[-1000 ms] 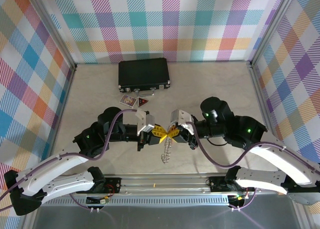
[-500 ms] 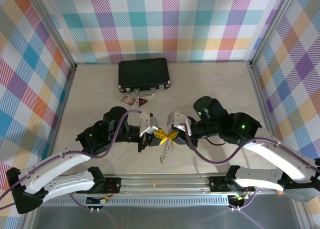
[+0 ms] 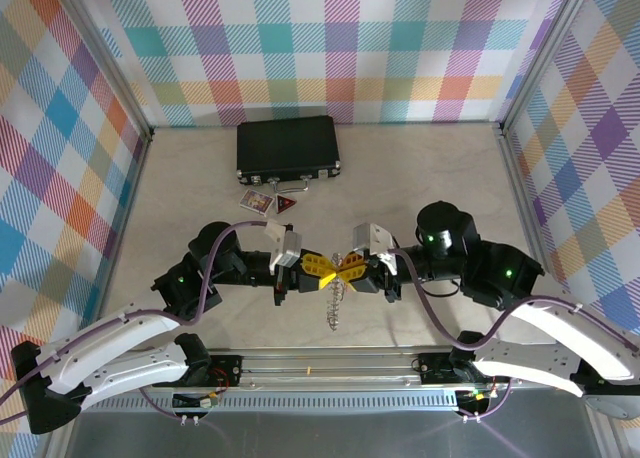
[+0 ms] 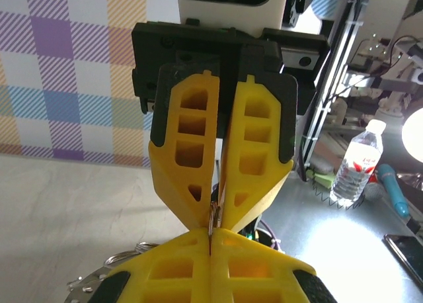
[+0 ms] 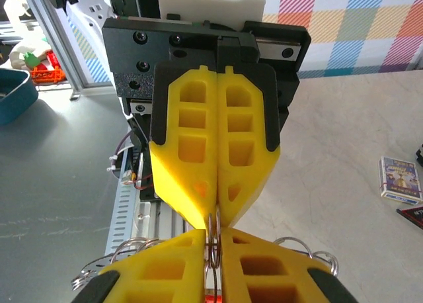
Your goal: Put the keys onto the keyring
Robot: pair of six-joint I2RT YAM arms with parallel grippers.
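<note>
Plaid walls (image 3: 330,48) are closing in a pale table (image 3: 200,178) on three sides. The keyring (image 3: 336,300) is sitting at the table's middle, toward the front, with its cluster of silvery pieces trailing from the thin ring toward the near edge in the top view. The left gripper (image 3: 325,272) is pinching the ring from the left and the right gripper (image 3: 347,269) is meeting it from the right with its fingers slightly open. The left pair of yellow fingers is pressing together on the wire, tip to tip with the other pair. Compared with half a second ago, both wrists are lying flatter and more in line, the right arm is sitting further right, and the cluster is running straighter instead of slanting left. The black case (image 3: 287,147), the small card box (image 3: 256,202) and the red triangular card (image 3: 288,206) are lying where they were, near the back. Bare table is stretching between them and the grippers and out to both side walls. The metal rail (image 3: 330,363) is running along the near edge, close below the cluster.
</note>
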